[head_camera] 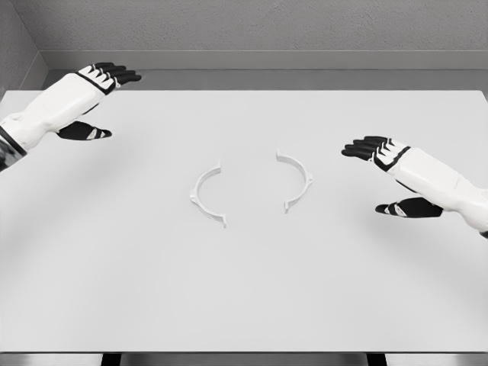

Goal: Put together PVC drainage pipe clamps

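Two clamp halves, left half point(207, 196) and right half point(296, 179), lie apart mid-bench point(244, 297), facing each other. My left hand point(99, 95) and right hand point(385, 171) hover open; I should grip each half's outer curve and keep the ends aligned.

A broad white table point(244, 305) fills most of the view — its bare top spreads beneath and between both hands, running on past each of them. Beyond the fingertips, at its far edge, a grey floor strip point(305, 79) meets a rough grey wall point(267, 27) — two dark table legs point(111, 359) show nearest
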